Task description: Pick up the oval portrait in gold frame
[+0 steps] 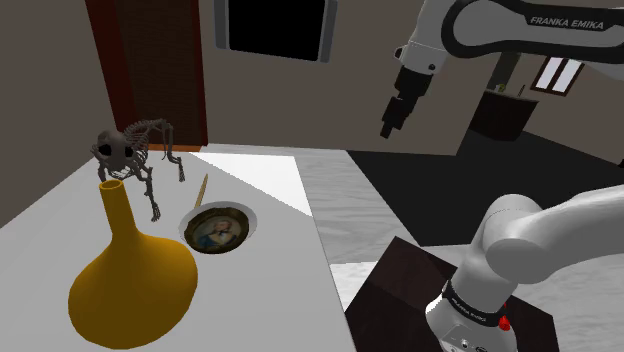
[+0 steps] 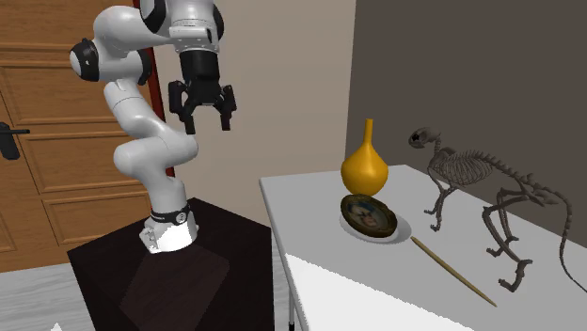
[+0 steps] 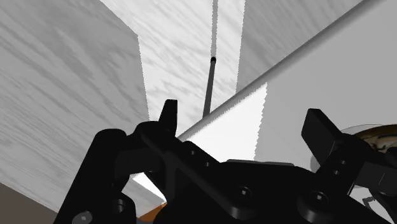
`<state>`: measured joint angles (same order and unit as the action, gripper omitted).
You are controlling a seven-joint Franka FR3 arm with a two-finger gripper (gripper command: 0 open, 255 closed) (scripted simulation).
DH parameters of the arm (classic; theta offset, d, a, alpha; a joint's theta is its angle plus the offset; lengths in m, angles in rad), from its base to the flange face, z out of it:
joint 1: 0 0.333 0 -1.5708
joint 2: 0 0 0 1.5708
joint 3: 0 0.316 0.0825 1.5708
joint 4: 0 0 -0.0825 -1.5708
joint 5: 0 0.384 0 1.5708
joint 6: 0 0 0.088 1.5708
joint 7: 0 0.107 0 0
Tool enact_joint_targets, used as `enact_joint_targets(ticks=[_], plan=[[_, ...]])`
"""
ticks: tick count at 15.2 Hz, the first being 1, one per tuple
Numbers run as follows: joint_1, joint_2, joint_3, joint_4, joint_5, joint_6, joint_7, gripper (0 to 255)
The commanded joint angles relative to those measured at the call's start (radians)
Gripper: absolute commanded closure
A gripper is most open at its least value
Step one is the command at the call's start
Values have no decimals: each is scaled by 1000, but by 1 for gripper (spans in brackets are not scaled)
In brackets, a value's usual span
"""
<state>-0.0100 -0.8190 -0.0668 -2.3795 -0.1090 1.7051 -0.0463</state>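
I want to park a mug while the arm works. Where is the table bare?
Bare: the lit end of the table past the stick, and the strip between the portrait and the edge nearest the stand. Crowded: vase, portrait and skeleton sit close together.

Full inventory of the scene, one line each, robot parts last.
table: 1, white, beside stand
oval portrait: 1, gold frame, flat on table by vase
vase: 1, orange-yellow, upright on table
animal skeleton: 1, grey, standing on table
stick: 1, tan, lying between portrait and skeleton
door: 1, brown wood, behind arm
stand: 1, dark, under arm
arm: 1, white, dark joints, raised
gripper: 1, black, open, in the air, holding nothing
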Motion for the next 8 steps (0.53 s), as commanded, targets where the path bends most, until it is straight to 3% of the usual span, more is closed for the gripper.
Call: enact_joint_targets(ticks=[1, 8], plan=[[0, 0, 0, 0, 0, 0, 0, 0], [71, 188, 105, 48, -2, 122, 19, 0]])
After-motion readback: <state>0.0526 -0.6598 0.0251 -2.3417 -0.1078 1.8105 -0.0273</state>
